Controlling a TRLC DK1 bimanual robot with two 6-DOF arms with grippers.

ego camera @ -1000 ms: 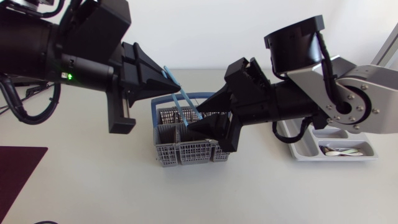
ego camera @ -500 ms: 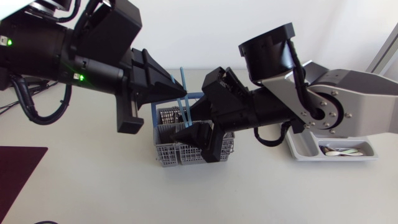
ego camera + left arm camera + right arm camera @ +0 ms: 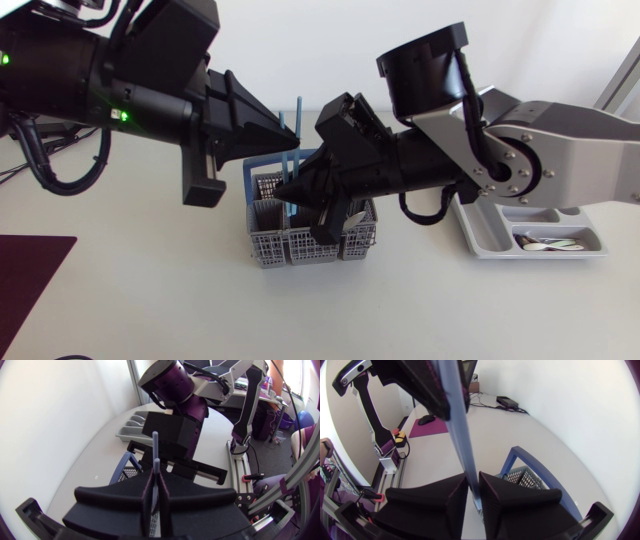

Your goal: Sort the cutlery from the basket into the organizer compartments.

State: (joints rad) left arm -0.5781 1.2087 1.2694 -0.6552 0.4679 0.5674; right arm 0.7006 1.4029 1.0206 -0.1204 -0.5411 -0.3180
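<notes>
My left gripper (image 3: pixel 288 140) hovers above the grey cutlery basket (image 3: pixel 290 248), shut on a thin blue cutlery piece (image 3: pixel 297 125) that stands nearly upright. A second blue handle (image 3: pixel 285 165) shows right beside it. In the left wrist view the blue piece (image 3: pixel 155 447) sticks out ahead of the left gripper (image 3: pixel 155 491). My right gripper (image 3: pixel 287 190) has come in from the right, just below the left one. In the right wrist view both fingers of the right gripper (image 3: pixel 473 492) press on the blue piece (image 3: pixel 461 435) from two sides. The organizer (image 3: pixel 487 247) lies at the far right.
The basket has a blue carrying handle (image 3: pixel 256 166) and stands mid-table. Spoons (image 3: pixel 545 243) lie in one organizer compartment. A dark purple mat (image 3: pixel 30 275) lies at the table's left front. The two arms crowd the space over the basket.
The right gripper moved left to the blue piece and closed on it. The blue piece swung from slanted to almost upright.
</notes>
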